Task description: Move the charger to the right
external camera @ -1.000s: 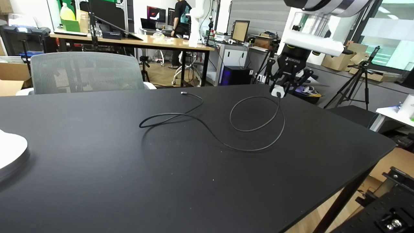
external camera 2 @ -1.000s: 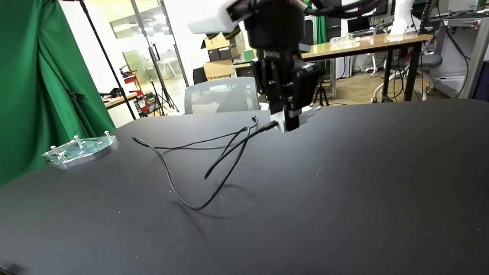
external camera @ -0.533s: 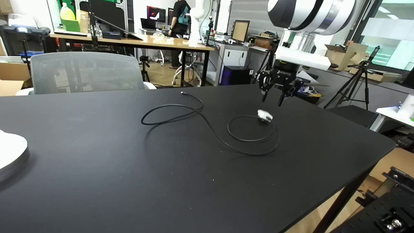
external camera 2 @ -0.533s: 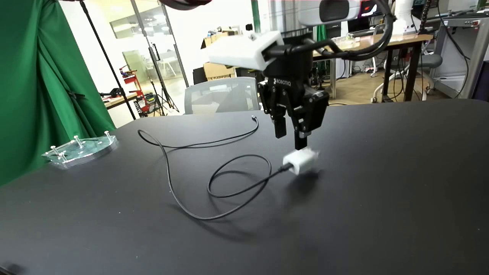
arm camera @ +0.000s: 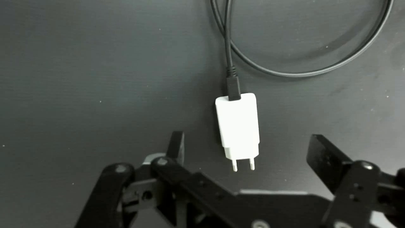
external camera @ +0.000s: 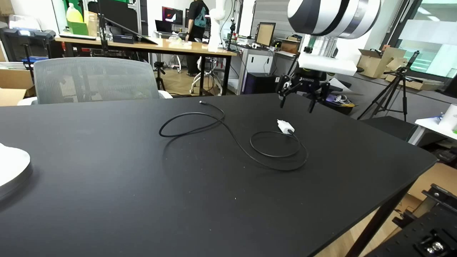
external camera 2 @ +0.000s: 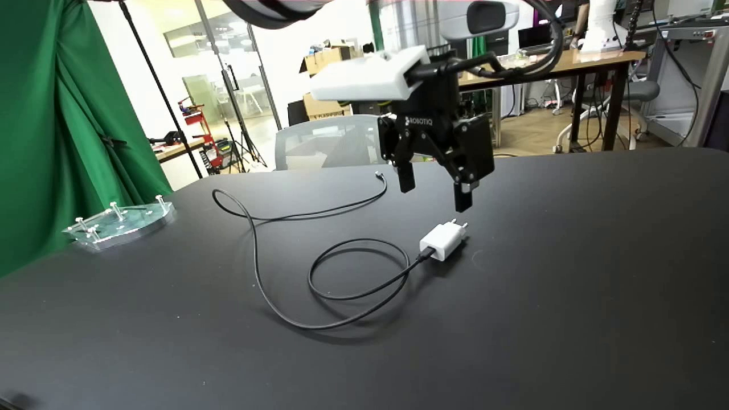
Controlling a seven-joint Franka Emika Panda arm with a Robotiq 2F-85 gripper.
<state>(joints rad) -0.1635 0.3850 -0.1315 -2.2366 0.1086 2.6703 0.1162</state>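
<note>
Black tabletop [external camera 2: 541,330] fills the lower frame in both exterior views; beyond it stands a mesh chair [external camera: 96,80], upper left in an exterior view. Charger's white plug block [external camera 2: 443,240] lies on the tabletop right of centre, its black cable [external camera 2: 312,327] in loose loops trailing toward frame left. Gripper [external camera 2: 435,196] is above the block, apart from it, fingers [arm camera: 326,155] spread wide, holding nothing.

Risks (judgement): wrist view puts the block in line with the finger gap, so dipping instead of lifting clear could let a fingertip knock it. Springy cable may twist or tug the unheld block. If this spot falls short of "right", a regrasp is needed; target not marked, cannot tell.

Change: 1.0 s back, block gripped, off the tabletop; 0.5 s back, blurred below parted fingers. Now sharp, apparently settled, fingers wider apart.
</note>
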